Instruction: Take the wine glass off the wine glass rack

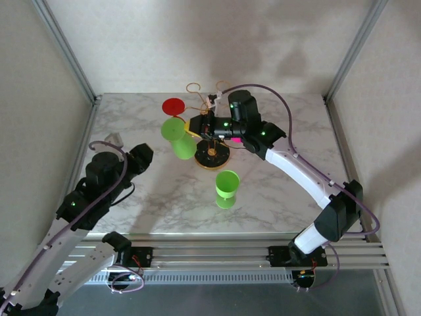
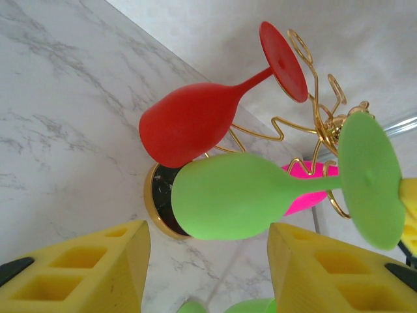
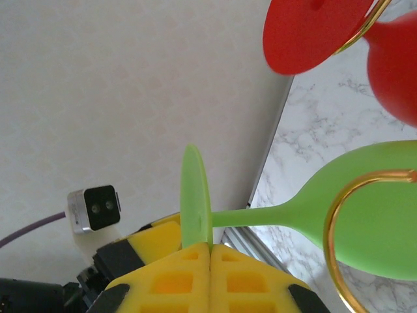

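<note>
Nearest us, the left jaws hang released above the near-left part of the counter [image 1: 276, 197]. Their yellow pads [image 2: 85, 267] stand apart with nothing between them, and the bottom of the left wrist view cuts off their outer ends. Bare marble lies between them and the wine glass rack [image 1: 212, 155].

A loose green glass [image 1: 227, 183] stands on the counter just in front of the rack, near the middle. Open counter stretches to its right as far as the right arm's white link.

The green wine glass [image 2: 228, 195] is off its hook, held bowl-down by the right jaws at the rack's near-left side, and covers part of the black-and-gold base. The red glass [image 2: 189, 120] hangs just behind it. A pink glass [image 2: 306, 195] is mostly hidden behind the green stem.

The right jaws are clenched together on the green foot. In the right wrist view the foot's thin rim meets the seam of the pads [image 3: 176, 280] and is pinched there. From above, the right arm covers the rack's post and its right-hand loops.

Farthest back, panel walls and metal posts close off the counter's left, back and right edges.
</note>
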